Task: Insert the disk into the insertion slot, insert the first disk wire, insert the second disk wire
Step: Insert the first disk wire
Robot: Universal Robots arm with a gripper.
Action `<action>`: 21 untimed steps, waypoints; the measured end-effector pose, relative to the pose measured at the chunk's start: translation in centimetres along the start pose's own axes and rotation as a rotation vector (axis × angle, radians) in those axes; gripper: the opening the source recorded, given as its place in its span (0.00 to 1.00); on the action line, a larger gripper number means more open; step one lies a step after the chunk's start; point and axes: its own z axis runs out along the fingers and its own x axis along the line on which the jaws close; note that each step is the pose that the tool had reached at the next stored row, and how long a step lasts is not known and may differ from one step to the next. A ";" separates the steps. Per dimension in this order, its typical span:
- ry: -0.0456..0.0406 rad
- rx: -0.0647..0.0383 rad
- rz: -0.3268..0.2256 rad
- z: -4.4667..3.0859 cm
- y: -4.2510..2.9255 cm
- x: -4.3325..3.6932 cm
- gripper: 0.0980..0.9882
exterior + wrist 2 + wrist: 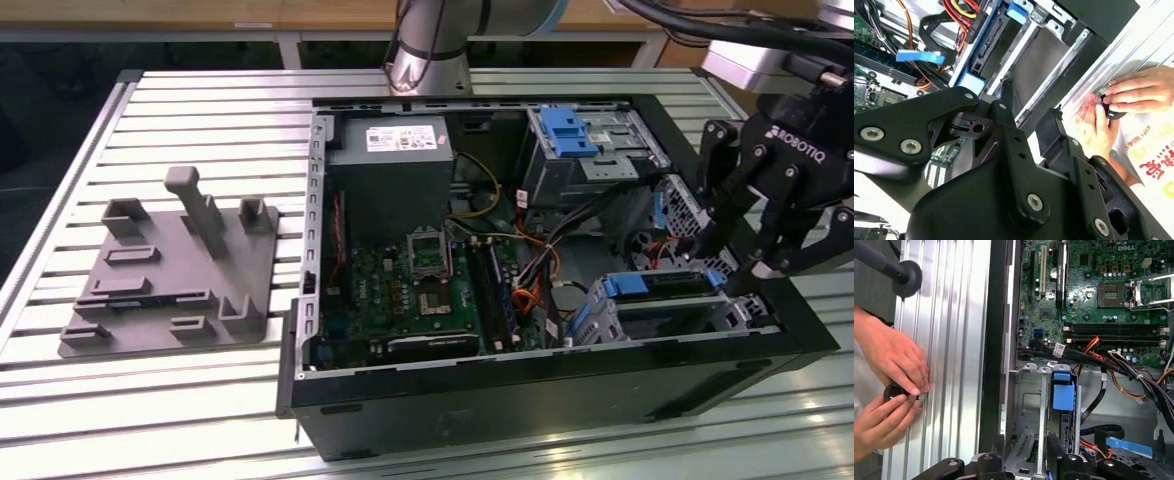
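Observation:
The disk (657,285), its bright blue carrier (974,80) showing, sits in the insertion slot (674,318), a low silver cage at the near corner of the case on the exterior view's right. Its connector edge (990,44) faces up, out of the open case, and the carrier's blue tab (1063,392) shows at the cage's inner end. My gripper (737,272) hangs open just above the cage's outer end with nothing held. In both wrist views the gripper (1031,100) (1026,447) has its fingers spread over the cage. Loose wires (1104,390) and a blue flat cable (919,56) lie beside the disk.
A taller grey cage with a blue latch (574,130) stands at the back of the case, the motherboard (414,290) and power supply (387,140) further toward the exterior view's left. A grey fixture plate (174,270) lies on the slatted table. A person's hands (894,385) hold a small black object beside the case.

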 end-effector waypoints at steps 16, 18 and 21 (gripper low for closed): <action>-0.0347 0.001 -0.002 -0.45 -2.41 -3.57 0.41; -0.0579 0.002 -0.003 -0.40 -2.43 -3.56 0.41; -0.0658 0.002 -0.003 -0.18 -2.51 -3.53 0.41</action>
